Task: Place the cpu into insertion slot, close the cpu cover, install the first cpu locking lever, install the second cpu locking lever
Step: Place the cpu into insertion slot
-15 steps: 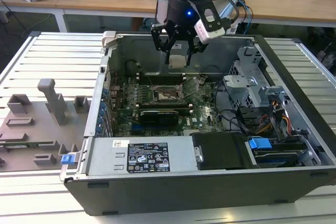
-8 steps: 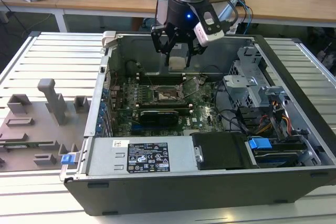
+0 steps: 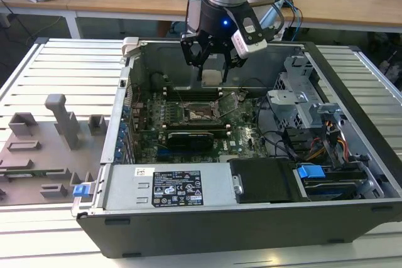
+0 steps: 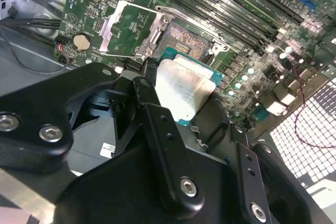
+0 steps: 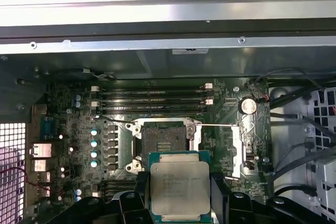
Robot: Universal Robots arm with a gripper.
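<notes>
In the upper middle of the exterior view, the arm's black two-fingered hand [image 3: 211, 68] hangs inside the open dark-grey computer case [image 3: 207, 230]. The hand is pinching the small, flat, square cpu with a pale silvery-grey metal top [image 3: 211, 78]. The cpu is in the air, clear of the green motherboard [image 3: 245, 139] below it.

In the first wrist view, the black fingers [image 5: 140, 195] press against two opposite edges of the cpu [image 5: 179, 187], which is held level with its metal top facing the camera.

The insertion slot, a square dark socket with a silvery metal rim [image 5: 164, 144], sits uncovered in the middle of the board, just beside the held cpu in both wrist views. The exterior view shows it at centre frame [image 3: 200, 115], lower than the hand.

The cpu cover, a thin silvery frame plate with a square window [image 4: 126, 27], is swung back off the socket and stands beside it.

The case rests on a pale slatted metal table [image 3: 56, 61]. Grey plastic blocks [image 3: 59, 117] stand on the table at the exterior view's left.
</notes>
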